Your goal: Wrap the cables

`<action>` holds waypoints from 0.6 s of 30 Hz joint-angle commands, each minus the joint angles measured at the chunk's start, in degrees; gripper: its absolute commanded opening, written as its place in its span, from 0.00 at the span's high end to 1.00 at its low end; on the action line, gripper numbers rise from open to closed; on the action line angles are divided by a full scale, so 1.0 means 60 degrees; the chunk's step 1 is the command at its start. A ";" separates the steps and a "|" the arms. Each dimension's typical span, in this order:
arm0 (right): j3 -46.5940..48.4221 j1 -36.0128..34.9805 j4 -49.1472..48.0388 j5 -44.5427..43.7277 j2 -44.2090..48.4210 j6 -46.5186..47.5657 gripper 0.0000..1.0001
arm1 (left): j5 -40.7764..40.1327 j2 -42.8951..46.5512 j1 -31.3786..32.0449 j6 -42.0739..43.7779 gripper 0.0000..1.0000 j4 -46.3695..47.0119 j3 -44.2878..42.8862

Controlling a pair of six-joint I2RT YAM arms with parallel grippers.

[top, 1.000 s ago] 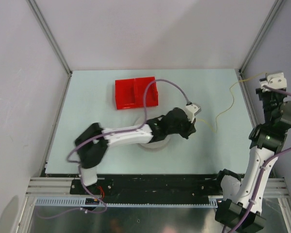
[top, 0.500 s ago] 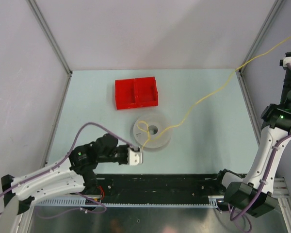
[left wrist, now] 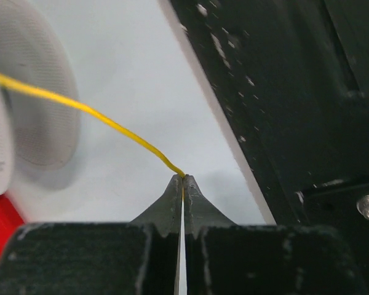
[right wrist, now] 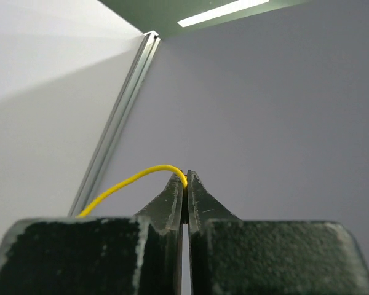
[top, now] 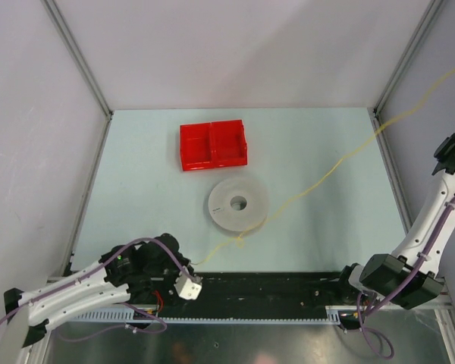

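L tool [left wrist: 183, 179] pressed together, pinching yellow cable [top: 311, 182] end near worktop [top: 136, 189] front edge. Cable runs past white spool [top: 237, 205] rim, no turns on it visible, up to R tool [right wrist: 186, 178], also pinching it. Wrap looks barely started; all winding left.

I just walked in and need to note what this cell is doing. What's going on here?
Two robot arms hold a thin yellow wire between them. The left gripper, low at the near edge of the table, is shut on one end. The right gripper, raised high off to the right, is shut on the other. The wire runs fairly straight, passing the near edge of the white disc, with no loops visible on it.
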State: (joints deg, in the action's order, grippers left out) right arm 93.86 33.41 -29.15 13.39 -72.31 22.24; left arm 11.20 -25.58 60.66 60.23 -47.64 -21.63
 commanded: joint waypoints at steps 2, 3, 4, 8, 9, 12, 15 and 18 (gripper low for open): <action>0.0864 0.0316 -0.0379 0.0071 -0.0360 -0.0334 1.00 | -0.0405 0.0345 -0.0033 0.2205 1.00 -0.0836 0.0587; 0.0938 0.0384 -0.0287 0.0260 -0.0350 -0.0533 1.00 | -0.0440 0.0327 -0.0033 0.2324 1.00 -0.0843 0.0631; 0.0974 0.0484 -0.0242 0.0560 -0.0301 -0.0809 1.00 | -0.0480 0.0281 -0.0033 0.2369 1.00 -0.0846 0.0653; 0.0798 0.0606 -0.0173 0.1633 0.0325 -0.1817 1.00 | -0.0173 0.0004 -0.0033 0.1978 1.00 -0.0837 0.0447; 0.0846 0.0610 -0.0163 0.1752 0.0432 -0.2051 1.00 | -0.0112 -0.0049 -0.0033 0.1902 1.00 -0.0828 0.0407; 0.1137 0.0624 -0.0159 0.2154 0.0633 -0.3016 1.00 | 0.0044 -0.0093 -0.0033 0.1678 0.91 -0.0801 0.0220; 0.1001 0.0624 -0.0521 0.3204 0.1038 -0.4494 1.00 | 0.0522 -0.0245 -0.0033 0.0990 0.29 -0.0801 -0.0693; 0.0530 0.0595 -0.1553 0.4432 0.1595 -0.6498 1.00 | 0.1288 -0.0886 -0.0033 -0.0619 0.04 -0.0421 -0.2277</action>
State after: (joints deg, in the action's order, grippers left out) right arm 97.69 36.88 -29.56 29.41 -67.53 0.58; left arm 12.51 -27.57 60.66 67.00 -54.30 -23.22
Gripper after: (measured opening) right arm 0.030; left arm 0.880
